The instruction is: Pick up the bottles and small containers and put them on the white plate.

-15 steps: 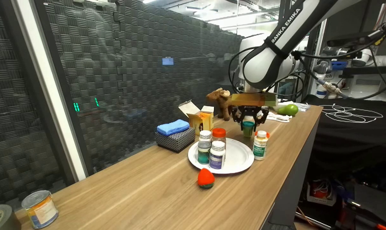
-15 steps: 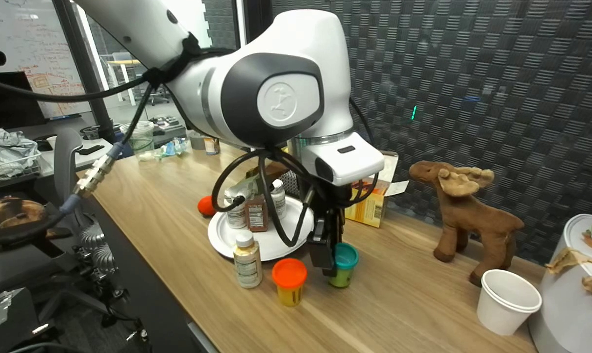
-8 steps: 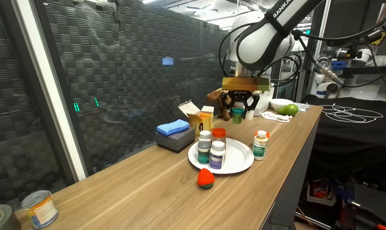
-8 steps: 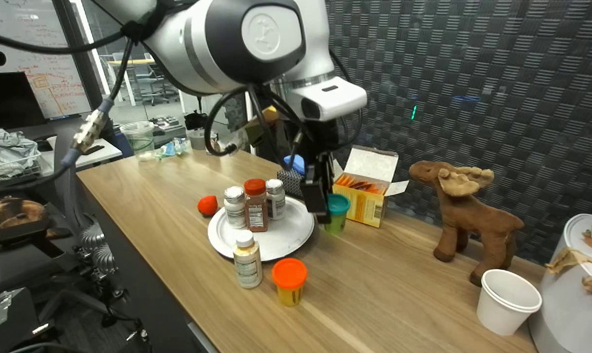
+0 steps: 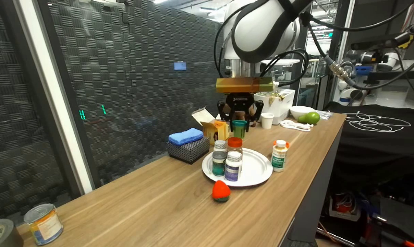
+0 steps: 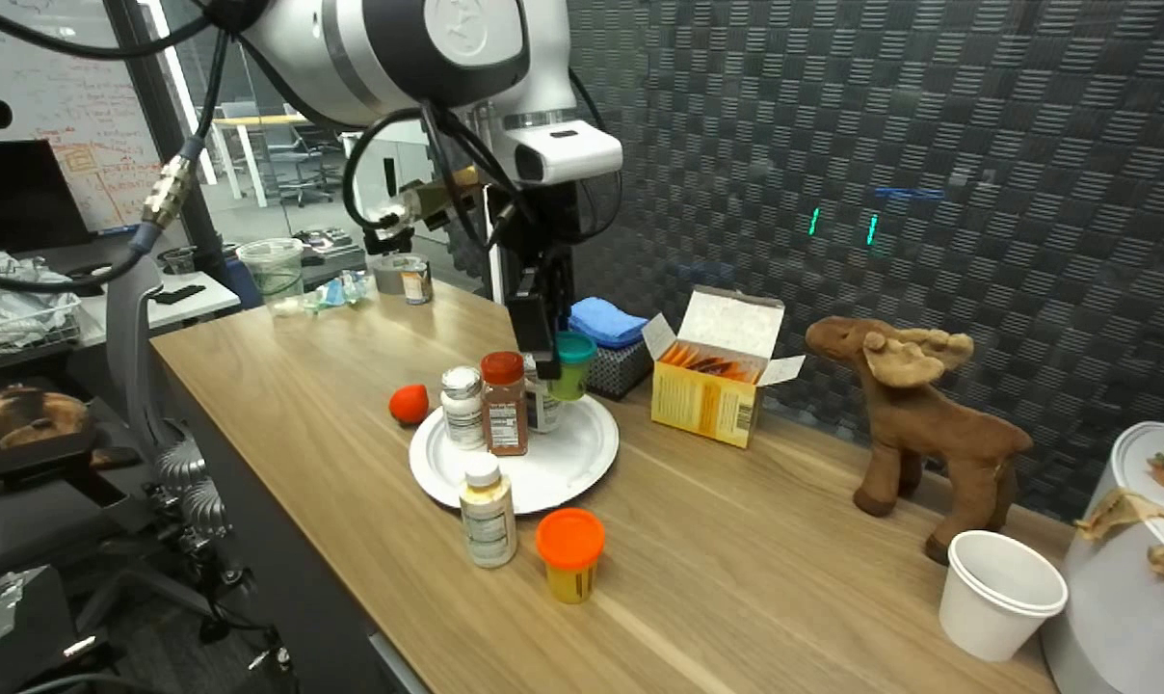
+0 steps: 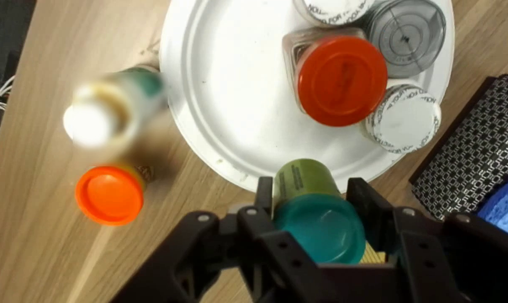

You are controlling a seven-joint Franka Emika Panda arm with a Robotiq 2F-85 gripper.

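1. My tool (image 7: 309, 191) is partway closed, its fingers gripping the green tub (image 7: 321, 227) from both sides, up off the desk (image 5: 179, 192).
2. In the wrist view the green tub overlaps the rim of the plate (image 7: 237, 84); I can't tell how much of it is over the plate.
3. The red-capped jar (image 7: 342, 80), grey bottle (image 7: 407, 35) and two white-capped bottles (image 7: 407, 118) crowd one side of the plate; its side toward the orange-lidded tub (image 6: 570, 554) is bare.
4. Just beside the plate, on the desk, stands the tall bottle (image 6: 489, 520), near the orange-lidded tub and hiding most of it in an exterior view.
5. The red piece (image 5: 221, 191) sits on the desk near the rim.
6. Toward the wall (image 6: 929, 145) I have the mesh box (image 5: 190, 152) close by the plate, blue cloth (image 5: 185, 136) on top, and the yellow box (image 6: 707, 405), flaps raised.
7. Well apart: moose (image 6: 919, 414), cups (image 6: 996, 598), tin (image 5: 44, 224), tape roll (image 5: 13, 236).
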